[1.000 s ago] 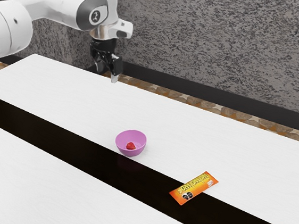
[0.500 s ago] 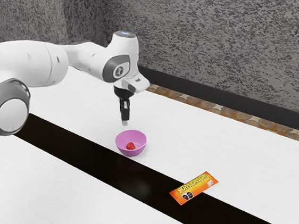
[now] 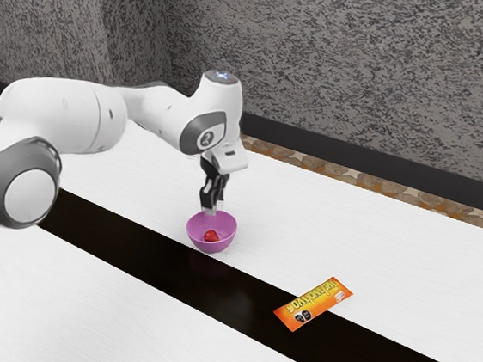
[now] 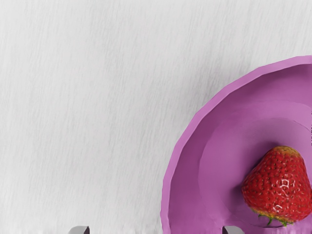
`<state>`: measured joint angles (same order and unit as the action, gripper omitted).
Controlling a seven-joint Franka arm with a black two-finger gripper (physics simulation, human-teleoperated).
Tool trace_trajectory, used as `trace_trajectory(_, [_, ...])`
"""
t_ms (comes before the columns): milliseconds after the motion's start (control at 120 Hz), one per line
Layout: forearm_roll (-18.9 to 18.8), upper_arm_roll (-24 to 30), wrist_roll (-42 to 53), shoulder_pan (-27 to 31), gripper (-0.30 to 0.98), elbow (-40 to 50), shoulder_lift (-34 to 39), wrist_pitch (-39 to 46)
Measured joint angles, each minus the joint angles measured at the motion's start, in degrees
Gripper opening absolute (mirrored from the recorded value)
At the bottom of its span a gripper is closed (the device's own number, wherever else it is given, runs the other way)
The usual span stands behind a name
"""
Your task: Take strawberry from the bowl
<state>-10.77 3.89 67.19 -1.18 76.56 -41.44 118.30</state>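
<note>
Strawberry (image 4: pixel 278 185) lies in the bowl (image 4: pixel 195 161), below and outside the wide-open, empty fingers (image 3: pixel 206 200).

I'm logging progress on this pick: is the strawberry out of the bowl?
No, the strawberry lies inside the purple bowl, with the bowl's wall curving around it.

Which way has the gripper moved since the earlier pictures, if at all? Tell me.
Yes. In the exterior view, the gripper has come from near the far edge of the table to close by the bowl, which has stayed put.
</note>
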Motion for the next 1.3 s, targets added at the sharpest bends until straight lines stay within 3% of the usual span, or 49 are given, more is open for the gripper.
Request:
trace_trajectory(183, [1.08,0.79,2.27,-1.38,0.26,13.75,9.88,1.4])
trace_trajectory(292, [1.69,0.86,2.88,-1.24,0.24,18.0,11.41,3.89])
trace_trajectory(1300, [4.59,0.85,5.47,0.81,0.22,16.26,4.52,11.53])
